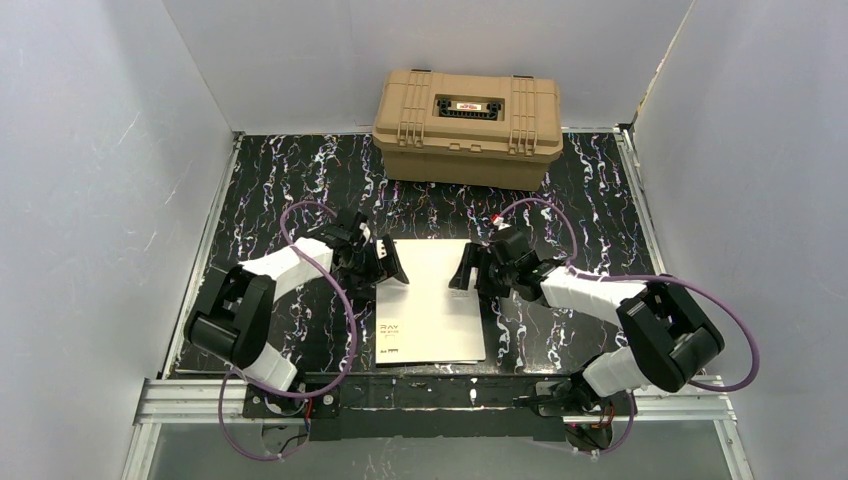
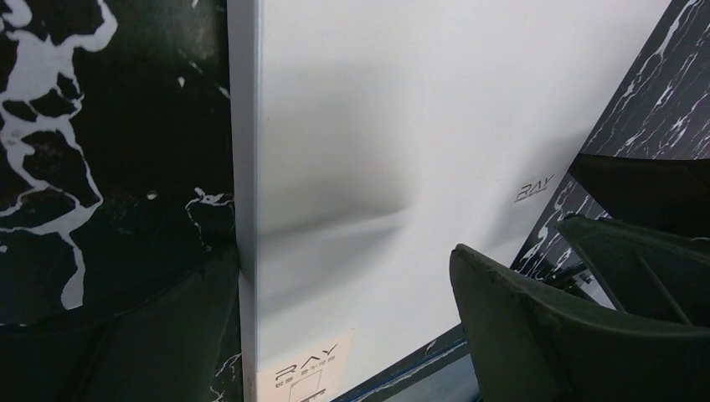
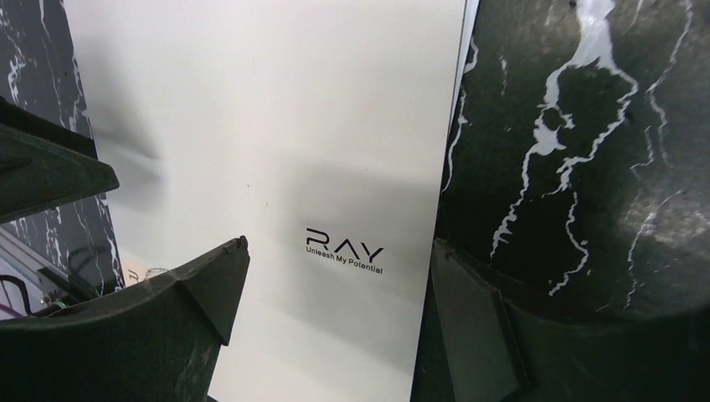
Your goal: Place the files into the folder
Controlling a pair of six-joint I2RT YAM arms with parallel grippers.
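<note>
The folder [image 1: 428, 300] lies shut and flat in the middle of the black marbled table, cream cover up, with small "RAY" marks near its front edge. It fills the left wrist view [image 2: 402, 126] and the right wrist view [image 3: 276, 126]. My left gripper [image 1: 385, 262] is open and straddles the folder's left edge near its far corner [image 2: 335, 335]. My right gripper [image 1: 468, 270] is open and straddles the folder's right edge [image 3: 331, 327]. No printed sheets show. A thin pale sliver runs along the folder's right edge [image 3: 463, 59]; I cannot tell whether it is paper.
A tan plastic hard case [image 1: 467, 127] stands shut at the back of the table against the wall. Grey walls enclose the left, right and back. An aluminium rail [image 1: 430, 392] runs along the near edge by the arm bases.
</note>
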